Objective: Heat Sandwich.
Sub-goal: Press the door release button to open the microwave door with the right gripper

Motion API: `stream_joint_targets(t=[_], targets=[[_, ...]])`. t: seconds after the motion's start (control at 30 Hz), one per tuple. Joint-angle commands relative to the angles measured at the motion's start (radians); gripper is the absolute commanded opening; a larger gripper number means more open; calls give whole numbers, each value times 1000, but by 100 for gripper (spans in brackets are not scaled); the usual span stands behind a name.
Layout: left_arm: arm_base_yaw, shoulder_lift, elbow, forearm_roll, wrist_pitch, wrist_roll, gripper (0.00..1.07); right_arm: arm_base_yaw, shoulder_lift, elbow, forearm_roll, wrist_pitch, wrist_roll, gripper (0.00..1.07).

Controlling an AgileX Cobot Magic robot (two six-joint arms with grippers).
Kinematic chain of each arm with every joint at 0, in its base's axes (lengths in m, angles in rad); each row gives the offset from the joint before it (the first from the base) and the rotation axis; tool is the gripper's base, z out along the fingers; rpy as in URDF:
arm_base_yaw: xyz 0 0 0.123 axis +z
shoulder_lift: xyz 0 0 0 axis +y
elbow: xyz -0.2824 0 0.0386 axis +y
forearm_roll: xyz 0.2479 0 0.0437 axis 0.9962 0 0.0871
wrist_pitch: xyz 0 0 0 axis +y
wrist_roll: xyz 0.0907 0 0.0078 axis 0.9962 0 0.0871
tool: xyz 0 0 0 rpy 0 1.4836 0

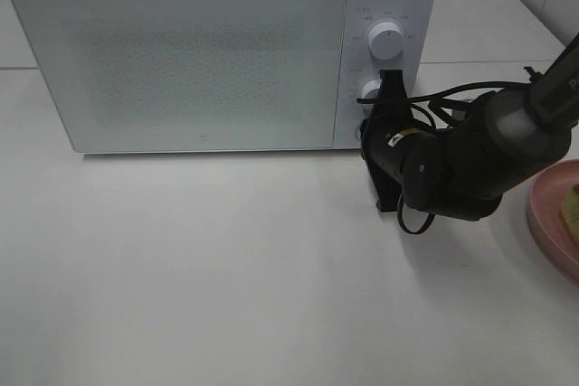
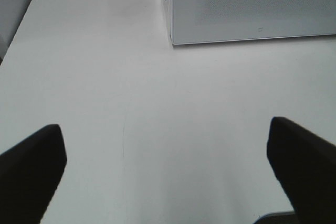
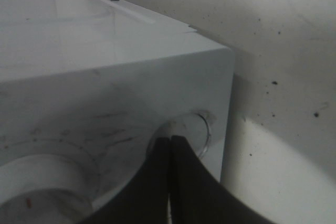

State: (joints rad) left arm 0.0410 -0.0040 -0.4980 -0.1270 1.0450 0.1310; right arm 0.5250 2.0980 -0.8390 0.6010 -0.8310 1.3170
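Observation:
The sandwich shows only as a tan-yellow sliver on a pink plate at the right edge of the exterior high view. My right gripper is shut with nothing in it. Its tips press against a small round button at the lower corner of the white microwave's control panel. The microwave door is closed. My left gripper stands open over bare table, its two dark fingers wide apart. It is out of the exterior high view.
Two round knobs sit on the panel, and the lower knob is partly hidden by my right gripper. Black cables loop over the right arm. The white table stretches in front of the microwave.

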Motion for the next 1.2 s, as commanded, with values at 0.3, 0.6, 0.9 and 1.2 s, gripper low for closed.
stream_joint_targets(t=[0.3, 0.6, 0.9, 1.2], targets=[[0, -27, 1, -8, -15, -7, 101, -25, 23, -61, 9, -59, -21, 0], [0, -27, 1, -8, -15, -7, 101, -34, 44, -87, 8, -268, -17, 0], [0, -26, 1, -8, -15, -7, 101, -49, 67, -166, -25, -267, -18, 0], [0, -26, 1, -8, -15, -7, 101, -49, 67, -166, -26, -198, -17, 1]])
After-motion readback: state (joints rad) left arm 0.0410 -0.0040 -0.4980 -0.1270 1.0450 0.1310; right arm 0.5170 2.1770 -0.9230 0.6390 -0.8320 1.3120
